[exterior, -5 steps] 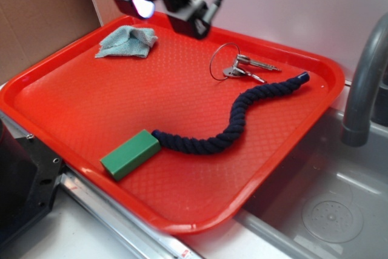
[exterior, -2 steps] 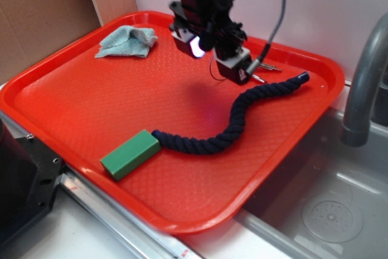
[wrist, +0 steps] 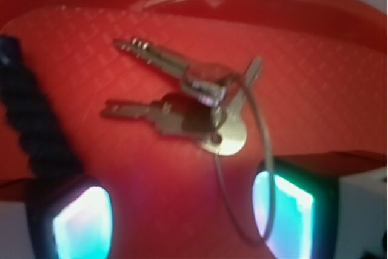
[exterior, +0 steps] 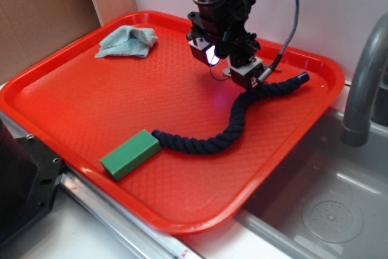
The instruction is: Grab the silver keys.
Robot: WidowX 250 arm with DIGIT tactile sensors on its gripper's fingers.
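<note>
Pincer (exterior: pixel 229 65) low over the far right part of the red tray (exterior: pixel 73 107), fingers apart with a clear gap between them, nothing held. In the wrist view the two fingertips (wrist: pixel 82 222) show at the lower left and lower right corners, lit pale green-white, with bare tray floor between.

Silver keys (wrist: pixel 188 110) lie flat on the tray floor just ahead of the open fingers, roughly centred between them; blades point left, bows to the right. The thin wire ring loops down from the bows and runs across the front of the right fingertip; contact cannot be judged. In the exterior view the keys are almost wholly hidden behind the pincer body.

Arm comes down from above, wrist pointing steeply downward, cable trailing off to the upper right.

Navy rope (exterior: pixel 233 127) starts just right of the pincer and snakes toward the near left, ending against a green block (exterior: pixel 130 154). Crumpled pale blue cloth (exterior: pixel 127 42) at the tray's far left. Tray sits on the counter (exterior: pixel 91 235) beside a sink (exterior: pixel 321 204) with a grey faucet (exterior: pixel 364 83).
</note>
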